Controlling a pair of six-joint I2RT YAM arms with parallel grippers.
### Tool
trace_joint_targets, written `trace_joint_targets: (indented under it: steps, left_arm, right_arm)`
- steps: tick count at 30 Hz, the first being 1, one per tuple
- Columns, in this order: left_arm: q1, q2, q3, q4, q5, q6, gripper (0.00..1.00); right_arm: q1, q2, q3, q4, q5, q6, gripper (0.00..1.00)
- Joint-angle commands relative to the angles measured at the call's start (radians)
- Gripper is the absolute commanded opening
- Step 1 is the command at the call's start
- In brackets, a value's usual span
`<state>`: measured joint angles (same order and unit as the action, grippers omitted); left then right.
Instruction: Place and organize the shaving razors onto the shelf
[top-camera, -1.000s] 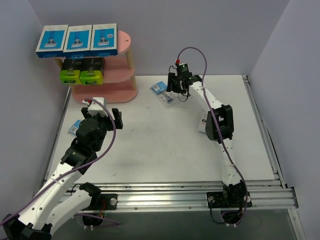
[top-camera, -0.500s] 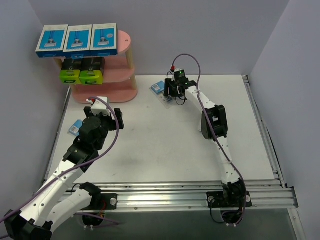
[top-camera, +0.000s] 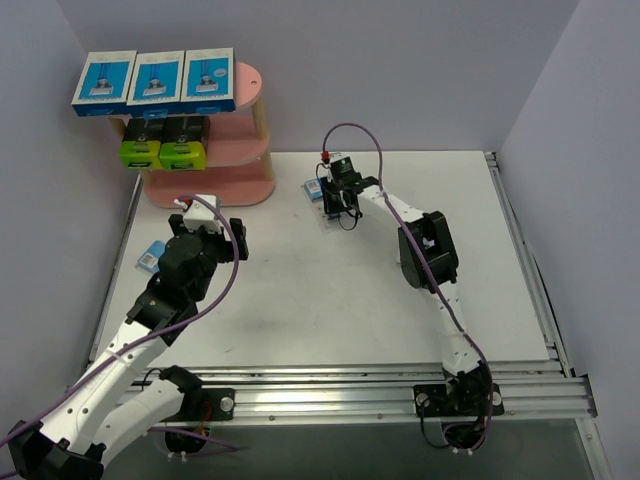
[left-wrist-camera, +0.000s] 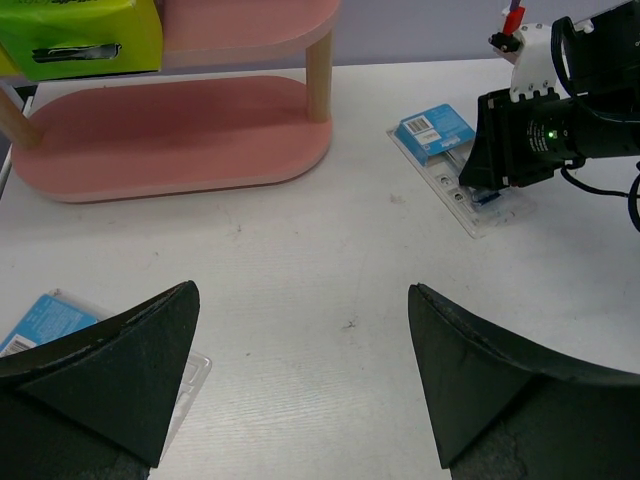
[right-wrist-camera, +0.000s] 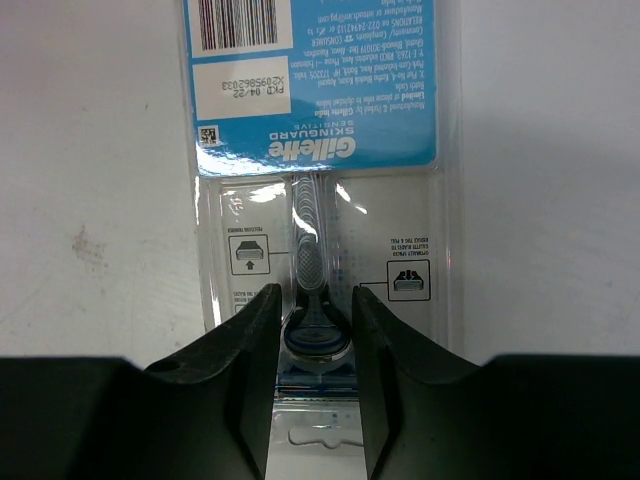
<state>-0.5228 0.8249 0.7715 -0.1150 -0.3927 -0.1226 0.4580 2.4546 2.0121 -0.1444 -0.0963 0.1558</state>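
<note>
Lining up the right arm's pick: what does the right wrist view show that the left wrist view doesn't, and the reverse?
Only right wrist: how the right hand's fingers sit close on either side of the razor handle inside the blister pack, plus the card's print; contact is unclear. Only left wrist: the shelf bottom board, a lime-green box, a second blister pack, the open left hand. Both: the right hand, and that first pack lying flat on the white table.

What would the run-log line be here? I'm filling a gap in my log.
right gripper: shut on blister pack, not yet lifted | left gripper: open, empty | shelf: bottom board bare
</note>
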Motion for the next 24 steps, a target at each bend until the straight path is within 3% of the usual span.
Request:
trace_joint_targets:
  steps: [1, 7, 13, 15, 17, 19, 21, 24]
  left_arm:
    - [-0.005, -0.001, 0.037, 0.021, -0.009, 0.014, 0.94]
    - [-0.005, 0.003, 0.032, 0.024, -0.029, 0.023, 0.94]
    - [-0.005, -0.001, 0.026, 0.029, -0.04, 0.024, 0.94]
    - [-0.005, 0.0, 0.025, 0.031, -0.034, 0.024, 0.94]
    - [-0.005, 0.0, 0.028, 0.026, -0.031, 0.028, 0.94]
    - [-0.005, 0.0, 0.031, 0.021, -0.032, 0.031, 0.94]
    - [-0.005, 0.002, 0.031, 0.017, -0.043, 0.037, 0.94]
    - [-0.005, 0.013, 0.031, 0.014, -0.055, 0.043, 0.94]
  right_arm:
    - [0.044, -0.038, -0.119, -0.193, 0.061, -0.001, 0.08]
    - [0.143, -0.209, -0.358, -0.144, 0.081, 0.235, 0.0]
    - [0.309, -0.354, -0.564, -0.049, 0.09, 0.517, 0.0]
    - [0.369, -0.423, -0.63, 0.006, 0.162, 0.628, 0.0]
    - [0.442, -0.445, -0.636, 0.025, 0.193, 0.697, 0.08]
    - [0.476, -0.453, -0.63, 0.028, 0.187, 0.723, 0.22]
    - [0.516, -0.476, -0.639, 0.045, 0.178, 0.749, 0.44]
    - [0.531, -0.531, -0.677, 0.098, 0.15, 0.775, 0.57]
